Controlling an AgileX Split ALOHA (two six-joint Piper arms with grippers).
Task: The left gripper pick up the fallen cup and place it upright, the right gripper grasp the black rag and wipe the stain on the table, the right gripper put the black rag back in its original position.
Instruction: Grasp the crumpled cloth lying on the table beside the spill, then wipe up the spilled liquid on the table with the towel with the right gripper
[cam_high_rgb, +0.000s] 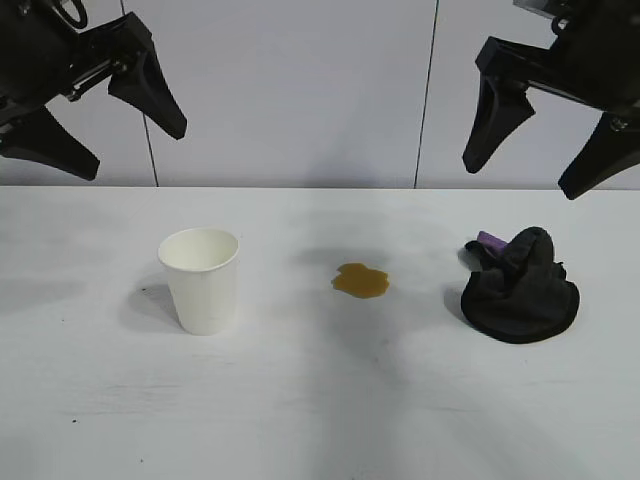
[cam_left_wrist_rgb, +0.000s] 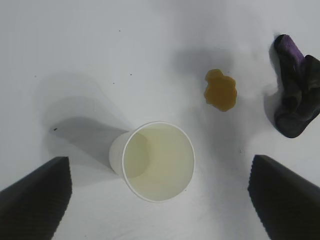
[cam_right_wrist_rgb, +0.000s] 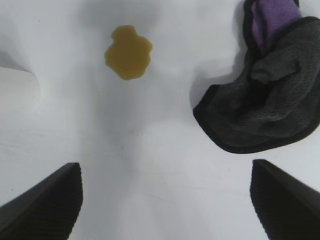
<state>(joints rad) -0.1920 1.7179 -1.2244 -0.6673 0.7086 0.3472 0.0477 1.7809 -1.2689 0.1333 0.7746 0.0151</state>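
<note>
one cup (cam_high_rgb: 201, 279) stands upright on the table (cam_high_rgb: 320, 420), its long axis vertical, mouth up and narrower base down; from the left wrist view the open rim (cam_left_wrist_rgb: 158, 161) faces the camera and the inside looks bare. it sits on the left part of the table, apart from everything else.

one stain (cam_high_rgb: 360, 280) lies flat near the middle, between the cup and the rag (cam_high_rgb: 520, 287), touching neither. it is an irregular yellowish-brown blotch, a little wider than deep in the exterior view.

one rag sits on the right part of the table — a lumpy black mound, peak upward, with a purple patch (cam_high_rgb: 489, 240) showing at its far left edge. in the right wrist view the rag (cam_right_wrist_rgb: 265, 100) is well clear of the stain (cam_right_wrist_rgb: 128, 52).

two grippers, both raised above the table and holding nothing. the left gripper (cam_high_rgb: 95, 120) hangs above the cup's side, fingers spread wide — the cup shows between them from its wrist camera. the right gripper (cam_high_rgb: 535, 150) hangs above the rag, fingers likewise spread wide.
</note>
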